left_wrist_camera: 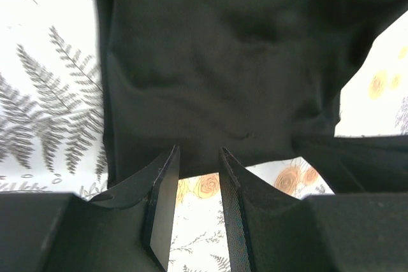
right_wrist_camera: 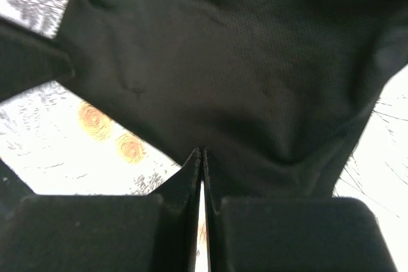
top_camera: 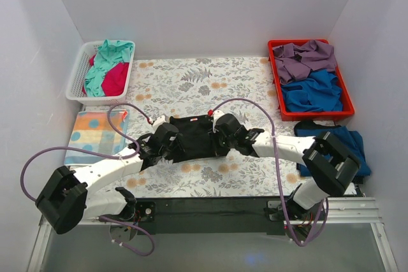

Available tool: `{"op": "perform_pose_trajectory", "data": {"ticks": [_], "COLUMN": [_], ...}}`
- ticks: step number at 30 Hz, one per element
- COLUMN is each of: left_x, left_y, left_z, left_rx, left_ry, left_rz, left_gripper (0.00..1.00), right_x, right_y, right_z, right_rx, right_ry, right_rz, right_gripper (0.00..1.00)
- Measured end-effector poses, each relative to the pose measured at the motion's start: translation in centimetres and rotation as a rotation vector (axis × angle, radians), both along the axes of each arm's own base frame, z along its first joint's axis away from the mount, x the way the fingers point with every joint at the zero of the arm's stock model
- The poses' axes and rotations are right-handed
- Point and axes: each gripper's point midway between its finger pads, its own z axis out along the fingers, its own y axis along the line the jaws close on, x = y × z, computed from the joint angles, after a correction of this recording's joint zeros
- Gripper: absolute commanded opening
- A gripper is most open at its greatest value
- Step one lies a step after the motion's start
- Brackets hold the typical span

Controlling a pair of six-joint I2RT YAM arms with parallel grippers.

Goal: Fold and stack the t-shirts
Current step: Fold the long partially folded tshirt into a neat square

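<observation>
- Over the table, from the top camera: the black t-shirt [top_camera: 191,137] lies folded fairly flat at the middle of the floral sheet [top_camera: 191,84], between the two arms.
- The left gripper [top_camera: 171,146] meets the shirt's edge at about eight o'clock, and the right gripper [top_camera: 220,139] meets it at about three o'clock.
- At ten o'clock a white basket [top_camera: 75,87] holds a teal t-shirt [top_camera: 108,55] and a magenta t-shirt [top_camera: 116,79]. At two o'clock a red bin [top_camera: 319,115] holds purple cloth [top_camera: 306,58] and blue cloth [top_camera: 312,90].
- A dark blue t-shirt [top_camera: 350,141] lies at three o'clock, partly under the right arm. A dotted cloth [top_camera: 95,133] lies at nine o'clock.
- Left wrist camera: the fingers [left_wrist_camera: 162,189] stand a little apart with the sheet showing between them, and their tips reach the black hem at twelve o'clock. I cannot tell whether any cloth is caught.
- Right wrist camera: the fingers [right_wrist_camera: 182,183] are pressed together, with their tips over the black hem.
</observation>
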Motion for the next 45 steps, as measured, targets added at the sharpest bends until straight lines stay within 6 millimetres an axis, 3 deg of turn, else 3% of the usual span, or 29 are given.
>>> {"op": "perform_pose_trajectory", "data": {"ticks": [8,14,27,32,35,39,41,45], "left_x": [-0.5,-1.0,-0.2,-0.6,-0.5,-0.3,-0.3,-0.3], "left_y": [-0.9,1.0,1.4,3.0,3.6,4.1,4.3,4.4], "left_z": [-2.1,-4.0,-4.1,-3.3,-2.1,-1.1,-1.2,-1.2], "left_rx": [-0.004,0.073,0.099,0.155,0.161,0.167,0.177,0.186], "left_ry": [0.044,0.101,0.114,0.09,0.048,0.012,0.012,0.01], "left_rz": [-0.009,0.087,0.185,0.185,0.181,0.185,0.186,0.186], "left_gripper": [0.3,0.31,0.32,0.34,0.36,0.39,0.41,0.43], "right_x": [0.0,0.2,0.0,0.2,0.4,0.9,1.1,1.7], "right_y": [0.4,0.4,-1.4,-2.3,-2.4,-2.7,-3.1,-4.4], "right_z": [-2.8,-2.8,-2.4,-0.9,0.9,2.8,3.2,2.7], "right_rx": [-0.039,-0.027,-0.05,-0.046,-0.017,0.01,-0.001,-0.048], "right_ry": [0.044,0.035,-0.003,-0.039,-0.076,-0.125,-0.148,-0.16], "right_rz": [0.004,-0.013,-0.068,-0.09,-0.1,-0.121,-0.128,-0.136], "right_gripper": [0.06,0.06,0.06,0.08,0.11,0.28,0.37,0.47]}}
